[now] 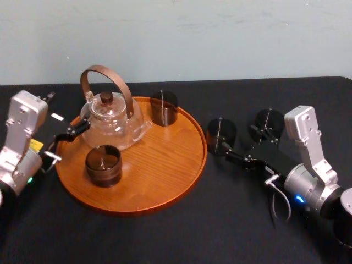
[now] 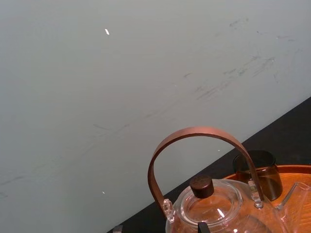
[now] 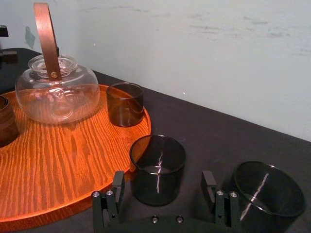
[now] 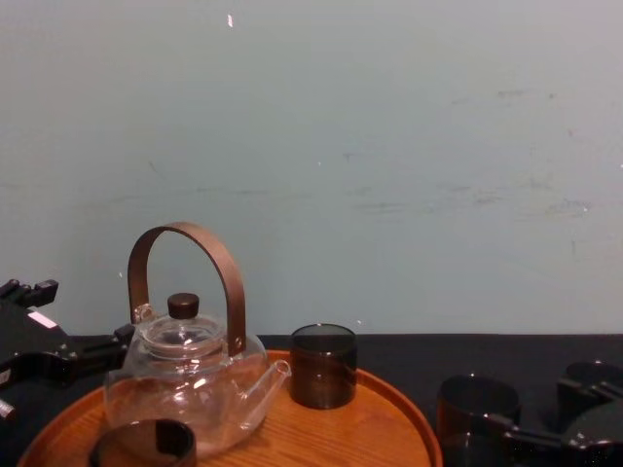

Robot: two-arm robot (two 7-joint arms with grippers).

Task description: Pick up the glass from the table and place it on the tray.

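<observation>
The right hand (image 3: 163, 187) is open and low over the tabletop (image 1: 231, 220), its fingers either side of the glass (image 3: 157, 165) just beside the tray (image 3: 58, 160), apparently to grip it, while the left hand (image 1: 70, 132) rests by the teapot (image 1: 113, 124).

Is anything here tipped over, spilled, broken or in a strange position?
Nothing stands out. The glass teapot and two dark glasses stand upright on the tray. Two more glasses stand upright on the table, beside the tray; the open right gripper faces the nearer one. The left gripper is beside the teapot.
</observation>
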